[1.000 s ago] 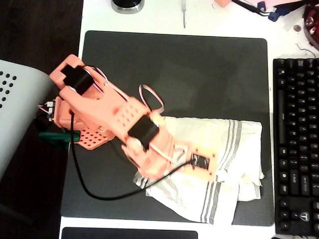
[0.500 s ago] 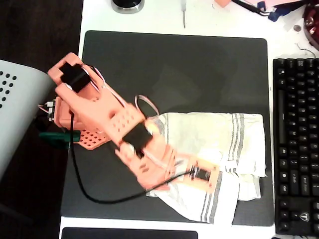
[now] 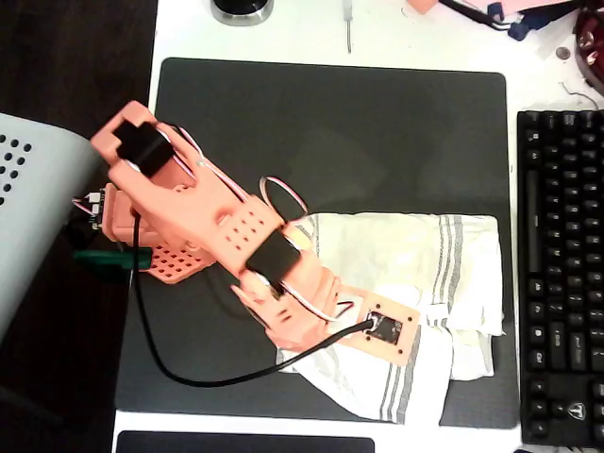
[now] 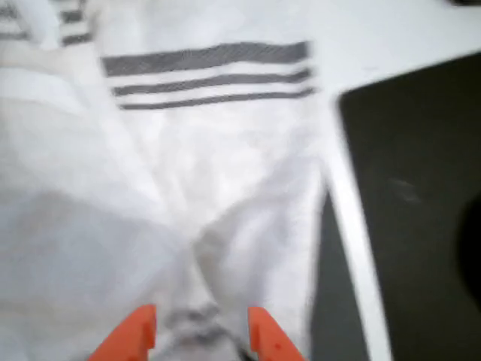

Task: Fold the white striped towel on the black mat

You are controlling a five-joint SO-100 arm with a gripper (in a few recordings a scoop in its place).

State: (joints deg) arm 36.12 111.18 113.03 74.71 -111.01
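Note:
The white striped towel (image 3: 396, 250) lies crumpled on the lower right part of the black mat (image 3: 359, 132), one grey-striped flap hanging toward the mat's near edge. My orange arm reaches across from the left, and its gripper (image 3: 401, 335) sits over the towel's lower middle, hidden under the wrist board. In the wrist view the orange fingertips (image 4: 124, 338) stand at the bottom apart, with the towel (image 4: 210, 150) lying loose beyond the gap, so the gripper (image 4: 197, 335) is open and holds nothing. The mat (image 4: 413, 188) shows to the right there.
A black keyboard (image 3: 562, 274) lines the mat's right side. A grey perforated object (image 3: 38, 208) sits at the left, beside the arm's base. A screwdriver (image 3: 348, 24) and a dark round base (image 3: 241, 9) lie beyond the mat. A black cable (image 3: 179, 368) loops over the mat's lower left.
The gripper moved a little down and right toward the mat's near edge. The towel's upper layer spread flatter, and its top edge now lies straighter and slightly higher.

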